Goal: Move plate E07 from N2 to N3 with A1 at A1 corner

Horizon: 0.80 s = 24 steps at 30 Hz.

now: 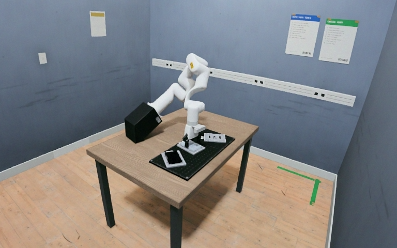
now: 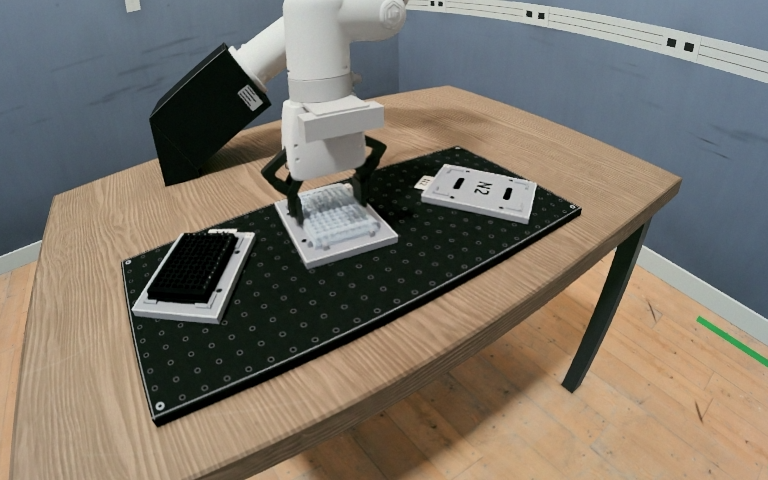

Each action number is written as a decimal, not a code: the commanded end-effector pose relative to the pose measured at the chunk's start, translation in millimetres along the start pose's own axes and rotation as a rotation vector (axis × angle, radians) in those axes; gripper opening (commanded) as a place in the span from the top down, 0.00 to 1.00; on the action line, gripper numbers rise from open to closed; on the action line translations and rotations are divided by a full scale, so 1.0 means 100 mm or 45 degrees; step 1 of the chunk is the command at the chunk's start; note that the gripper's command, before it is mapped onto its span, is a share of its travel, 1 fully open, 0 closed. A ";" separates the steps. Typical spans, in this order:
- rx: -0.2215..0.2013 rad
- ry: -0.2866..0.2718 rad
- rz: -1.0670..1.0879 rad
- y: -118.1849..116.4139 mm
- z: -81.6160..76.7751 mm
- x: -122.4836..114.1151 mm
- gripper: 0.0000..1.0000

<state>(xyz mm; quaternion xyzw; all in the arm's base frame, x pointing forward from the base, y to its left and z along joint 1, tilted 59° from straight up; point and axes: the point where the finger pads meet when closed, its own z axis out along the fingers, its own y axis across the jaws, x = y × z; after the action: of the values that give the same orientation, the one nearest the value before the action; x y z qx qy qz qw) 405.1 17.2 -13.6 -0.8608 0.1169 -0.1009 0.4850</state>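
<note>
A clear white well plate, plate E07 (image 2: 339, 217), rests on the middle nest (image 2: 338, 244) on the black deck; I take this nest for N3, its sign is hidden. My gripper (image 2: 324, 199) stands straight above it, its black fingers shut on the plate's far end. In the wide view the gripper (image 1: 185, 143) is low over the same nest (image 1: 191, 147). Nest N2 (image 2: 478, 196) at the right holds nothing and shows its name. A black well plate, plate E01 (image 2: 193, 267), sits on the left nest. Labels and the A1 mark are too small to read.
The black perforated deck (image 2: 340, 261) lies on a wooden table (image 2: 340, 333). The arm's black base box (image 2: 206, 113) stands at the table's far left, behind the nests. A small white sign (image 2: 424, 182) lies at N2's left end.
</note>
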 end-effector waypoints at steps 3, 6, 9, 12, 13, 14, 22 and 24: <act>-0.004 0.005 0.001 0.01 -0.01 0.01 1.00; -0.004 0.005 0.001 0.01 -0.01 0.01 0.00; -0.004 0.005 0.001 0.01 -0.01 0.01 0.00; -0.004 0.005 0.001 0.01 -0.01 0.01 0.00; -0.004 0.005 0.001 0.01 -0.01 0.01 0.00; -0.004 0.005 0.001 0.01 -0.01 0.01 0.00; -0.004 0.005 0.001 0.01 -0.01 0.01 0.00; -0.004 0.005 0.001 0.01 -0.01 0.01 0.00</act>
<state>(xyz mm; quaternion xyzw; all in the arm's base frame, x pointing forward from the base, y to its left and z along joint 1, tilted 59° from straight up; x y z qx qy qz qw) 405.3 17.8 -14.0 -0.8608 0.1169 -0.1008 0.4850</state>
